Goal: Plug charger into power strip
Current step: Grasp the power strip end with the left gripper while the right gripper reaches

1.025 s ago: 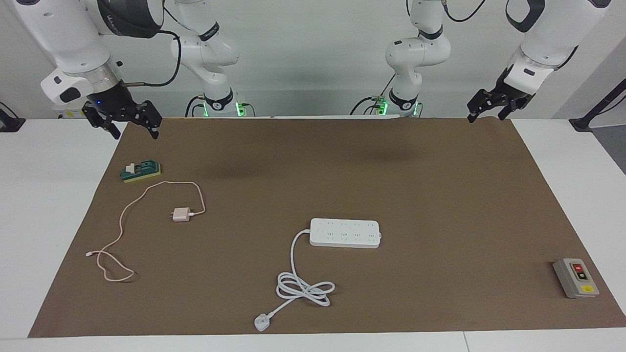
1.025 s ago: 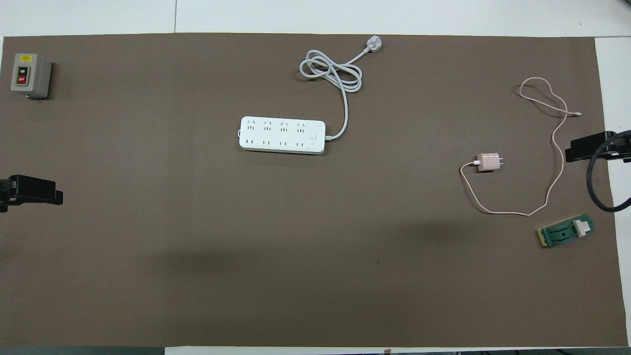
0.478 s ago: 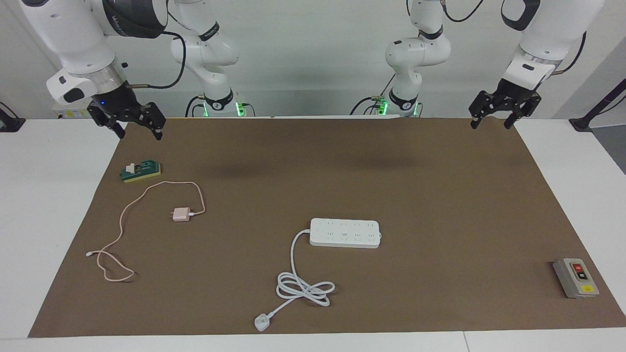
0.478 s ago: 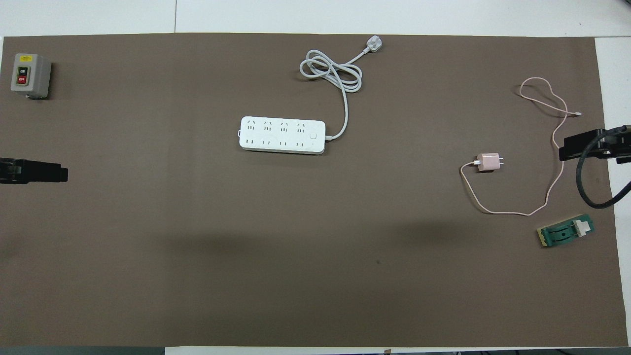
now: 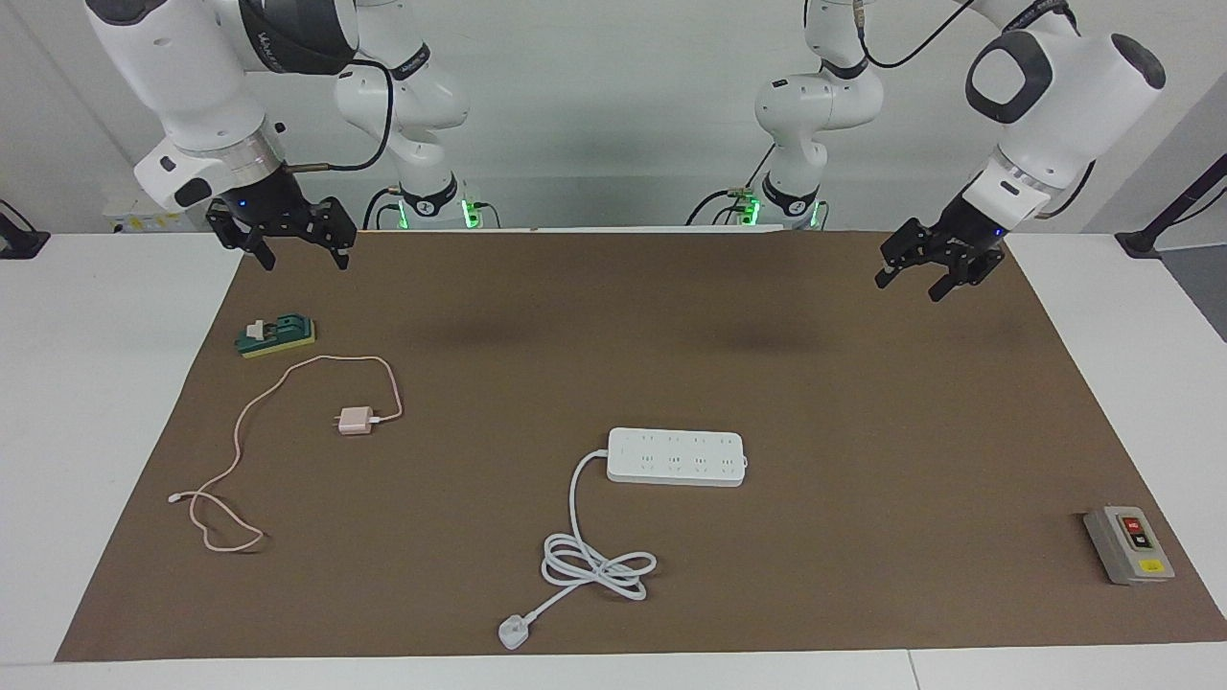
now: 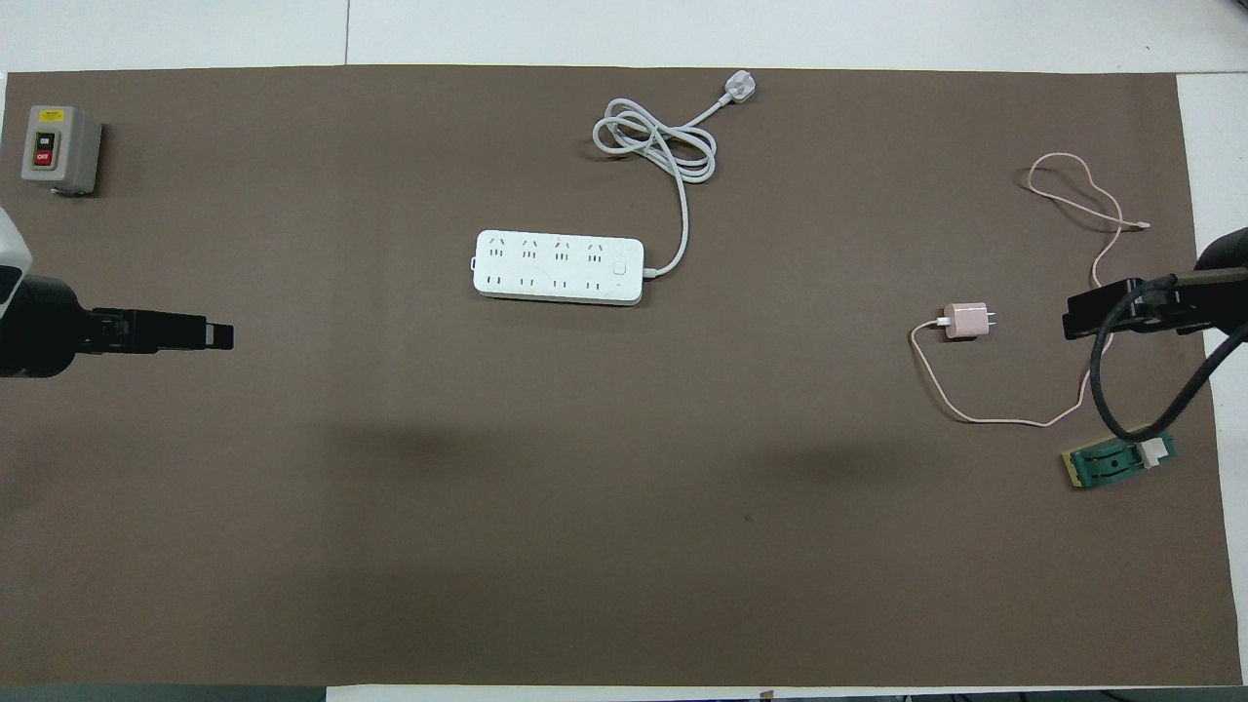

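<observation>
The charger (image 5: 355,421) is a small pale-pink cube lying on the brown mat toward the right arm's end, with its thin pink cable (image 5: 247,414) looping away from it. It also shows in the overhead view (image 6: 965,320). The power strip (image 5: 676,456) is a long white bar at the mat's middle, sockets up; it also shows in the overhead view (image 6: 558,266). My right gripper (image 5: 299,251) (image 6: 1077,317) is open and empty, raised over the mat beside the charger. My left gripper (image 5: 909,283) is open and empty, raised over the mat at the left arm's end (image 6: 219,334).
The strip's thick white cord coils and ends in a white plug (image 5: 514,633) near the mat's edge farthest from the robots. A green-and-yellow block (image 5: 276,335) lies nearer to the robots than the charger. A grey button box (image 5: 1128,544) stands at the left arm's end.
Both grippers have moved inward over the mat: the right one toward the charger, the left one toward the middle and lower. Nothing on the mat has moved.
</observation>
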`<state>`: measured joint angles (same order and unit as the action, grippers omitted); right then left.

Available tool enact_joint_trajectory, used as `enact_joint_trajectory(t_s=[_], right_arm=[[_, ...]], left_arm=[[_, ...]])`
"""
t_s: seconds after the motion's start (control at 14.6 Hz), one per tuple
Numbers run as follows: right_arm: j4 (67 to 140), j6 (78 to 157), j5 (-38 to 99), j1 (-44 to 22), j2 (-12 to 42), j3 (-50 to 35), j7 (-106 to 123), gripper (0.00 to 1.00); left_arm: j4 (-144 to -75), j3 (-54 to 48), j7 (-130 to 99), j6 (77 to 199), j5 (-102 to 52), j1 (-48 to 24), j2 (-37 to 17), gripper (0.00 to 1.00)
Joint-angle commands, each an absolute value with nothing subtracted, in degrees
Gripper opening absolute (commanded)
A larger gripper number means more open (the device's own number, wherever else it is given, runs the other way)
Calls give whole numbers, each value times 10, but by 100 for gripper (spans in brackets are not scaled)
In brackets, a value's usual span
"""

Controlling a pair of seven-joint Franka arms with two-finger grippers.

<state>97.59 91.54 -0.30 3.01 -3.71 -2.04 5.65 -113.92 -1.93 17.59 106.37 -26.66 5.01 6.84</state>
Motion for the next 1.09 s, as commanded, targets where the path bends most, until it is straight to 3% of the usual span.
enact_joint_trajectory(t_s=[0.0, 0.41, 0.68, 1.02], right_arm=[[1009, 941, -1, 51, -57, -25, 162, 100], [1035, 957, -1, 55, -66, -25, 163, 100], [1049, 979, -1, 52, -69, -25, 163, 100], [1062, 1001, 33, 59, -62, -25, 167, 100]], left_arm=[[-1135, -21, 248, 1043, -436, 101, -6, 100], [-1123, -26, 246, 976, -655, 76, -54, 100], [-1111, -25, 246, 978, -762, 11, -72, 100], [-1090, -27, 277, 961, -880, -23, -169, 100]])
